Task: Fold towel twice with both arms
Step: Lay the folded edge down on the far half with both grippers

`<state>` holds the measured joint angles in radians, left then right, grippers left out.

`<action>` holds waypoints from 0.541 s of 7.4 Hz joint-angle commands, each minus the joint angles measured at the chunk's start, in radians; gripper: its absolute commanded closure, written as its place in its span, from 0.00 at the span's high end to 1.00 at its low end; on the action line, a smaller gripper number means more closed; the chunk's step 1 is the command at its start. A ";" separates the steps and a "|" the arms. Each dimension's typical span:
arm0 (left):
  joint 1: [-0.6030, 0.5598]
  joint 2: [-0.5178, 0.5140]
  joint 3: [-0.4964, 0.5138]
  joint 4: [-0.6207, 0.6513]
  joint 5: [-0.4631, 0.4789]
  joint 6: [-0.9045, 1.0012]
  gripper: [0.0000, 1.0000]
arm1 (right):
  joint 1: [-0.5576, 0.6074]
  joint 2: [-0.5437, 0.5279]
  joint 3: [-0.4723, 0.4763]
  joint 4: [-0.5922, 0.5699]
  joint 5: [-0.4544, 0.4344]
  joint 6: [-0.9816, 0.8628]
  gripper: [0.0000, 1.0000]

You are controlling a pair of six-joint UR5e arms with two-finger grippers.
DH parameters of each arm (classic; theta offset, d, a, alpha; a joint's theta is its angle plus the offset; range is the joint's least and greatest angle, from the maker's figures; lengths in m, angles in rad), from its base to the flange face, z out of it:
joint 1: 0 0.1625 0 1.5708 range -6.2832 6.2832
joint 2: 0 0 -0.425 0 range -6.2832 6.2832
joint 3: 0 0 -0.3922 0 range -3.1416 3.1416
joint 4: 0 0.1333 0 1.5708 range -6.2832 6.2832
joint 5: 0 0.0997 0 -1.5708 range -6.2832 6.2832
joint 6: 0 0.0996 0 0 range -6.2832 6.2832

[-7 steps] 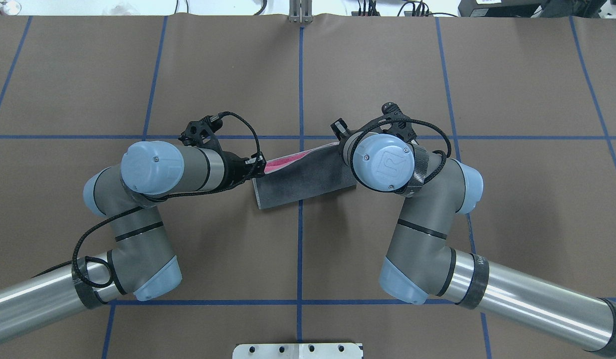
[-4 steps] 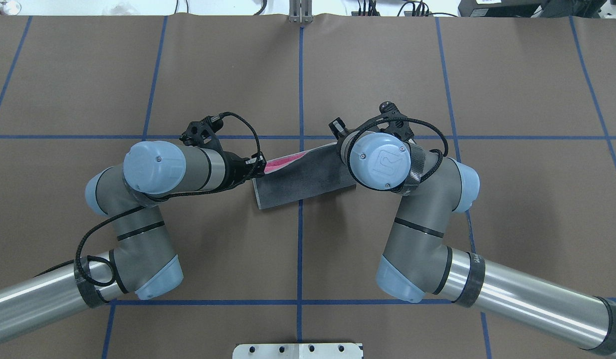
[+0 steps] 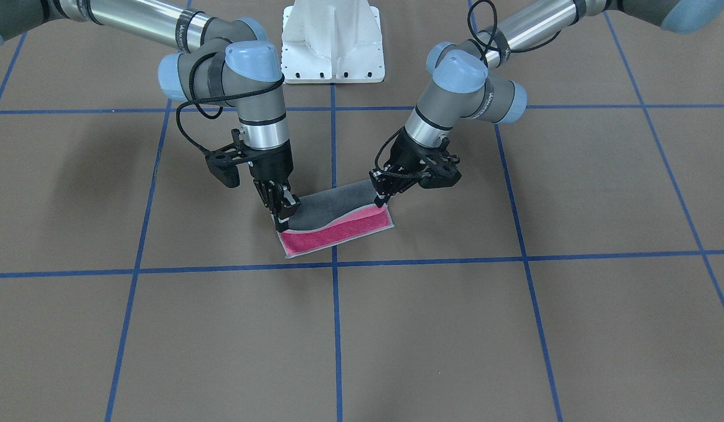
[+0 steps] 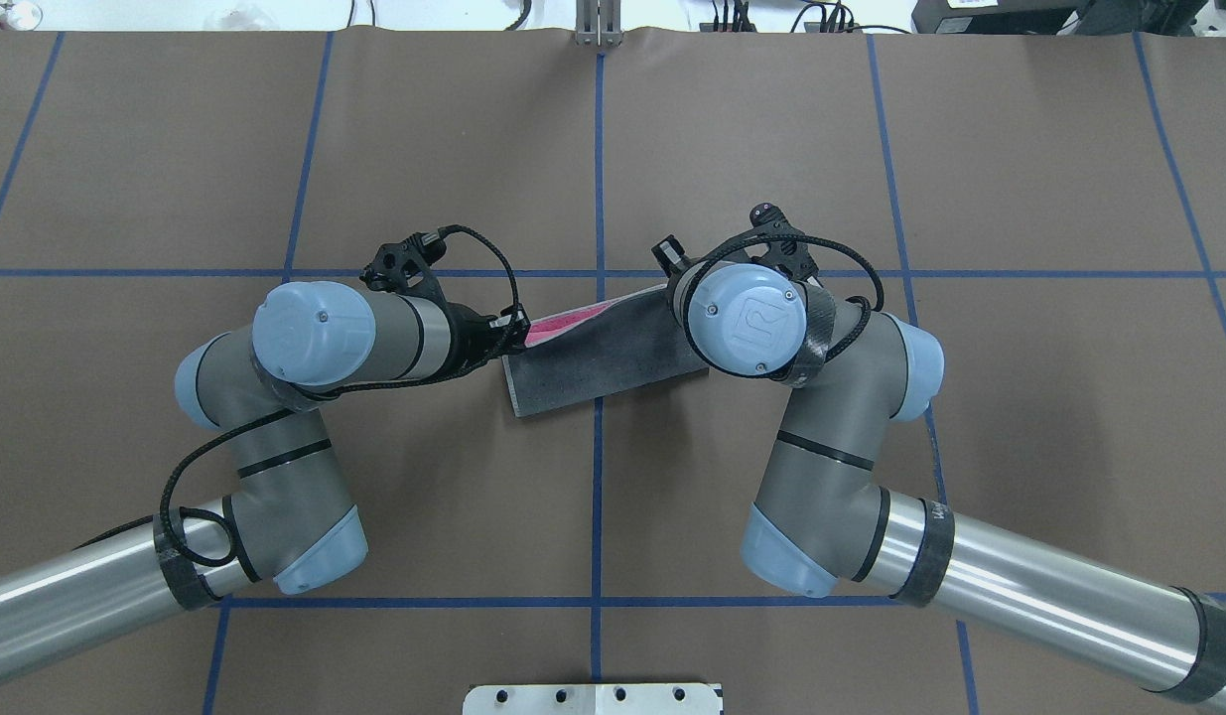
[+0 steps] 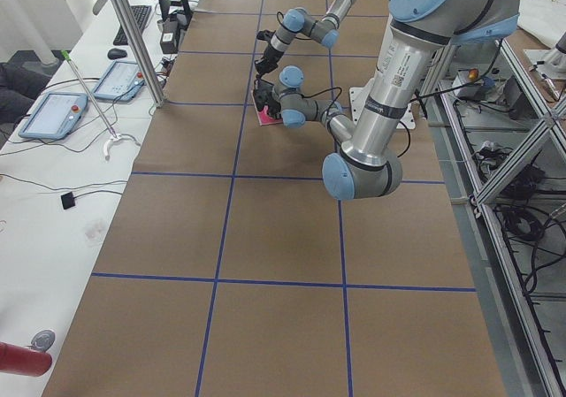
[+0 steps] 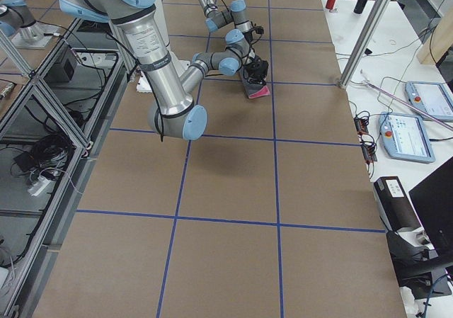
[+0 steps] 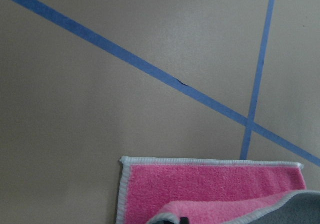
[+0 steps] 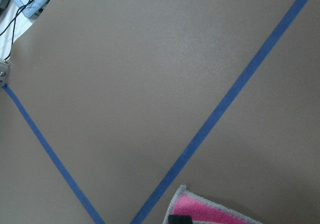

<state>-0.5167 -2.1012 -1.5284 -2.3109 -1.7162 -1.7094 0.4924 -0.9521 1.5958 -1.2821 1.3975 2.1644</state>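
Note:
The towel [image 3: 338, 230] lies on the brown table near the middle, partly folded over. Its dark grey face [image 4: 603, 362] is up and a pink strip [image 4: 568, 323] shows along the far edge. My left gripper [image 3: 380, 203] is shut on one corner of the raised grey layer, just above the pink strip; it also shows in the overhead view [image 4: 521, 336]. My right gripper [image 3: 281, 221] is shut on the other corner; overhead it is hidden under its own wrist. The left wrist view shows the pink face [image 7: 210, 184] with the layer curled over it. The right wrist view shows a pink corner [image 8: 200, 209].
The white bolted pedestal [image 3: 332, 41] stands at the robot's side of the table. Blue tape lines [image 3: 333, 293] cross the brown surface. A white bench with tablets [image 5: 53, 114] runs along the far long side.
Both wrists have shifted slightly, the right one a little to the left in the overhead view. The towel's shape has hardly changed, and both grippers stay shut on it.

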 commanded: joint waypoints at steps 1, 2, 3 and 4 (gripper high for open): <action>0.000 0.000 0.002 -0.001 0.000 0.001 0.00 | 0.000 0.001 -0.046 0.068 -0.002 -0.001 0.00; 0.000 0.000 0.002 -0.001 0.000 0.004 0.00 | 0.003 0.001 -0.074 0.116 -0.003 -0.011 0.00; 0.000 0.000 0.002 -0.002 0.000 0.008 0.52 | 0.006 0.003 -0.073 0.119 -0.003 -0.044 0.04; 0.000 0.000 0.002 -0.004 0.000 0.010 0.91 | 0.018 0.009 -0.073 0.119 0.001 -0.104 0.72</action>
<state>-0.5169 -2.1016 -1.5263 -2.3131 -1.7165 -1.7028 0.5000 -0.9485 1.5281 -1.1729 1.3956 2.1195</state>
